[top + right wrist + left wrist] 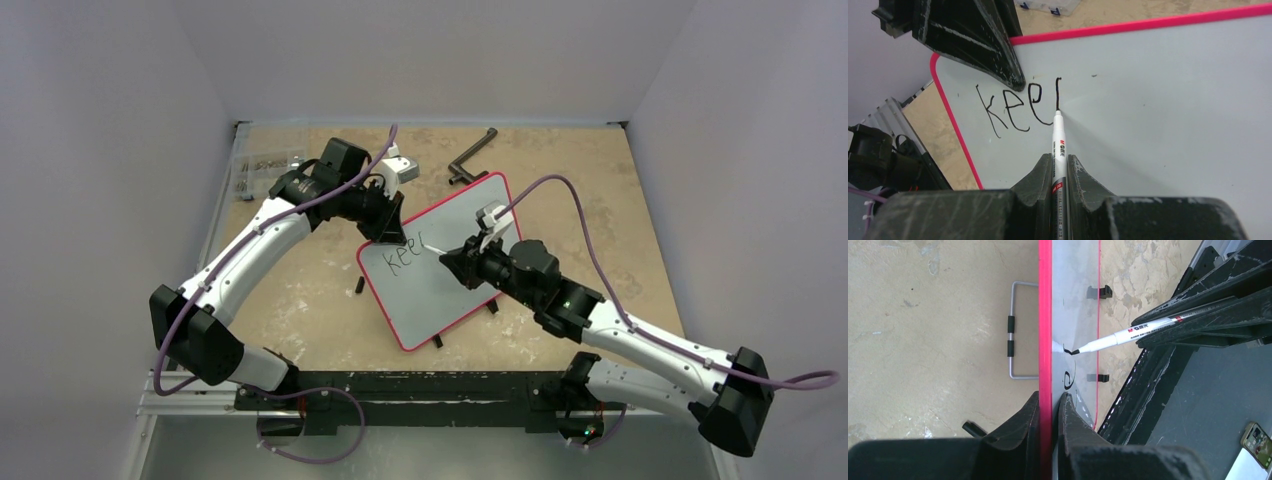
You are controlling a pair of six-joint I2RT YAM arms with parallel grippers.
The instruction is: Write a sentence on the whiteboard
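The whiteboard [455, 225], pale grey with a red rim, is propped tilted at the table's middle. My left gripper [388, 232] is shut on its upper left edge; in the left wrist view the jaws clamp the red rim [1045, 340]. My right gripper [462, 262] is shut on a white marker [1058, 150]. The marker's black tip touches the board at the foot of a vertical stroke. The sentence [1018, 105] reads "kee" plus that stroke, also visible from above [403, 256]. The marker shows in the left wrist view [1118, 336].
A dark metal crank handle [470, 160] lies behind the board. A clear box of small parts [262, 172] sits at the back left. A wire stand [1015, 330] juts behind the board. Black feet [437, 341] stick out at its lower edge.
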